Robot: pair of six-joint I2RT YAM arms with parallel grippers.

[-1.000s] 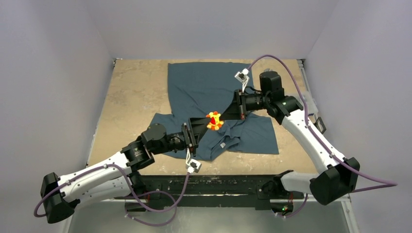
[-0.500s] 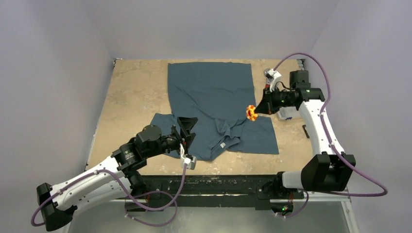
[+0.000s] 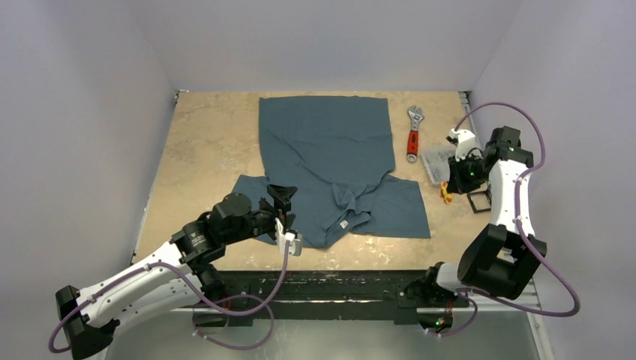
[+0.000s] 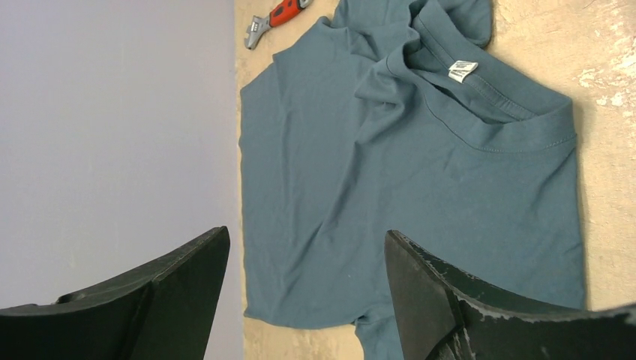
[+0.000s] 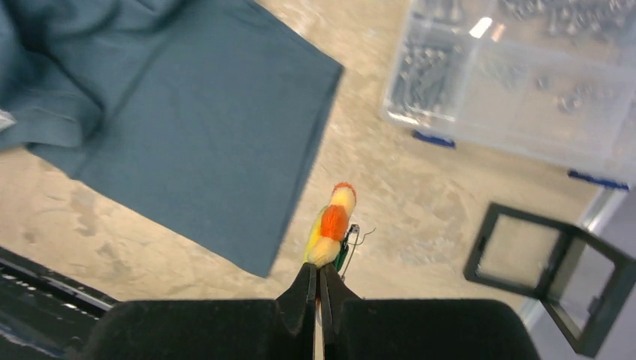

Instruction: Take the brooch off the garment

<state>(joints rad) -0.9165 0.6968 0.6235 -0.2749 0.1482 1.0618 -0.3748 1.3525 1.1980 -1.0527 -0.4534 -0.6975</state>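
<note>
The garment (image 3: 330, 154), a dark slate-blue T-shirt, lies flat on the table, also in the left wrist view (image 4: 405, 172) and the right wrist view (image 5: 180, 112). The brooch (image 5: 332, 223), yellow-orange with a pin at its back, is off the shirt and pinched edge-on in my shut right gripper (image 5: 318, 281). In the top view the brooch (image 3: 446, 193) hangs low over bare table right of the shirt, below the right gripper (image 3: 450, 187). My left gripper (image 3: 283, 202) is open and empty above the shirt's near-left sleeve; its fingers (image 4: 442, 300) frame the shirt.
A red-handled wrench (image 3: 412, 133) lies right of the shirt. A clear plastic parts box (image 5: 517, 82) and a small black frame (image 5: 555, 262) sit by the right table edge, close to the right gripper. The white neck tag (image 4: 463, 69) shows inside the collar.
My right gripper took the brooch from my left gripper and carried it right and down to the table's right side. My left gripper opened a little wider and moved down and left.
</note>
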